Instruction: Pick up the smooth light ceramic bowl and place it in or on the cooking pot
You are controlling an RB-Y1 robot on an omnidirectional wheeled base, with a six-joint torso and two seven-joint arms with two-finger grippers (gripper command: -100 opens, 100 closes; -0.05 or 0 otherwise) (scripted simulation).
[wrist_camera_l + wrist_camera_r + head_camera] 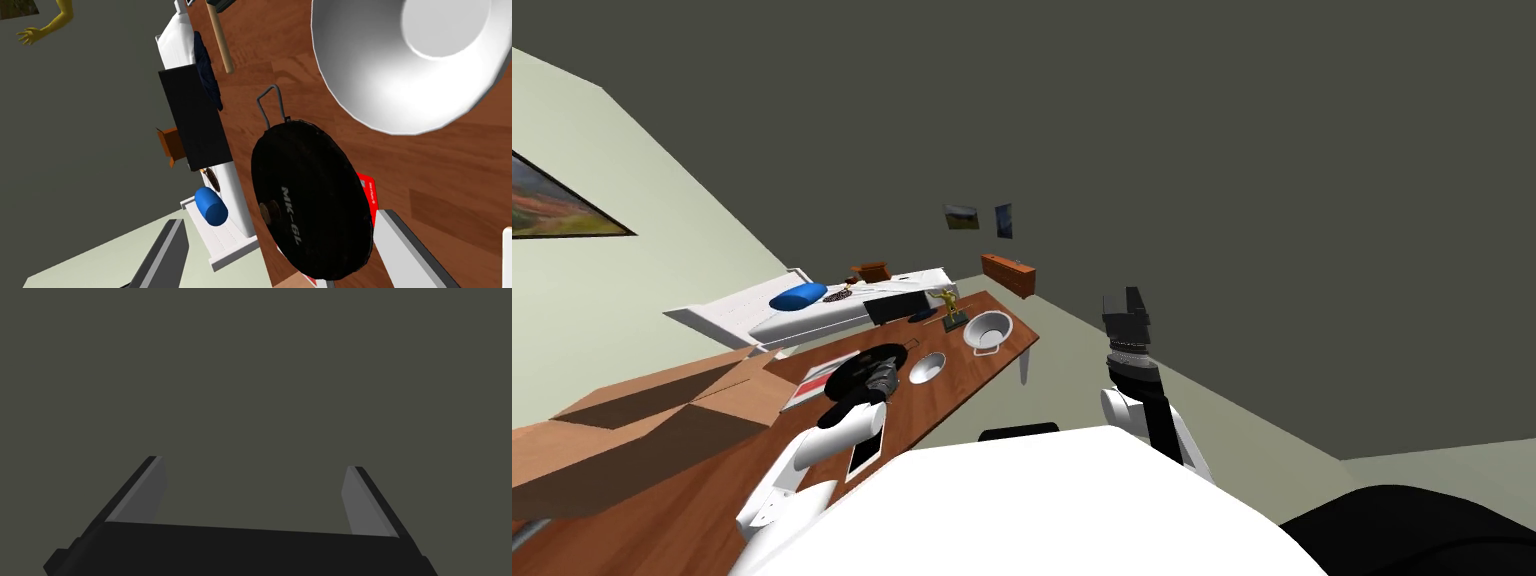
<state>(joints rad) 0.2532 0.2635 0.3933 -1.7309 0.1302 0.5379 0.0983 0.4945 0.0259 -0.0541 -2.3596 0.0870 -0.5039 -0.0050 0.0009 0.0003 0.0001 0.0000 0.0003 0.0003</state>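
- far left on the wooden table is an open cardboard box, then a red and white book. neither matters for this job.
- next along is the black pot. its lid is marked mk-6l and has a knob and a wire handle. i'm reading the bigger white vessel further right as the cooking pot (it's open, so "in" looks likelier than "on").
- the left gripper hangs over the black pot's near side with its fingers spread wide and nothing between them. my guess is it's lining up on the bowl just past the lid.
- the light bowl sits upright on the table just beside the black pot, on its right, with nothing touching it. the wall is smooth and sloped, so pinching the rim seems the safest way in, since a grip on the outside could slip.
- further right is a bigger white vessel with a loop handle, apart from the bowl.
- the right gripper is raised off to the table's side, blades apart and empty, probably parked there to keep clear.
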